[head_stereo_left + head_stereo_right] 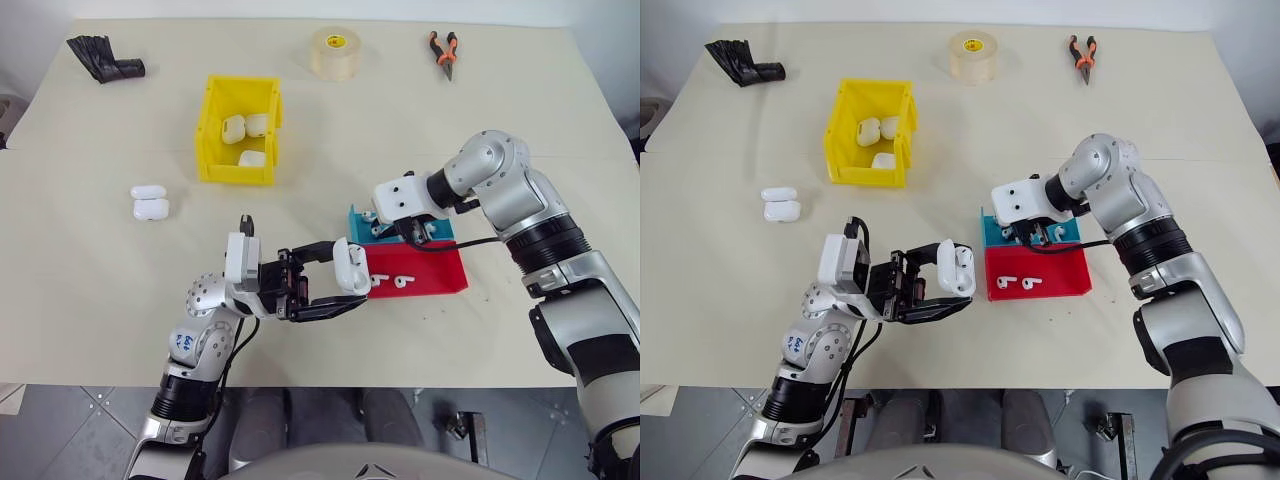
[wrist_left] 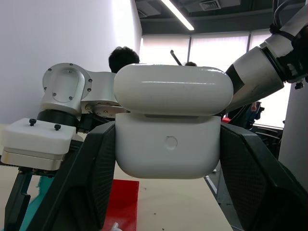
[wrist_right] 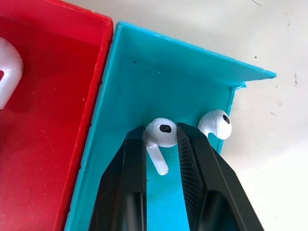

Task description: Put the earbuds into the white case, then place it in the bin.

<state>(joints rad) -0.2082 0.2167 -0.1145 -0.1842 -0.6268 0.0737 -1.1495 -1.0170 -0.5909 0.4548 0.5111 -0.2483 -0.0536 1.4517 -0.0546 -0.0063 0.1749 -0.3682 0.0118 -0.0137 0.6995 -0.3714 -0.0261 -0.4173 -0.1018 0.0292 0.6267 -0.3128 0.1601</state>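
Status: 3 cases already lie in the yellow bin (image 1: 212, 158); 1 spare case waits on the tabletop (image 1: 100, 280). My left hand (image 1: 335, 285) is clamped on the white case (image 2: 171, 122), raised beside the red tray (image 1: 440, 280), lid looking up. My right hand (image 3: 161, 144) pinches 1 earbud (image 3: 162, 133) in the blue tray (image 3: 144, 67); another earbud (image 3: 215, 123) lies just beside. Pending: loading, binning. Hidden: the case's interior.
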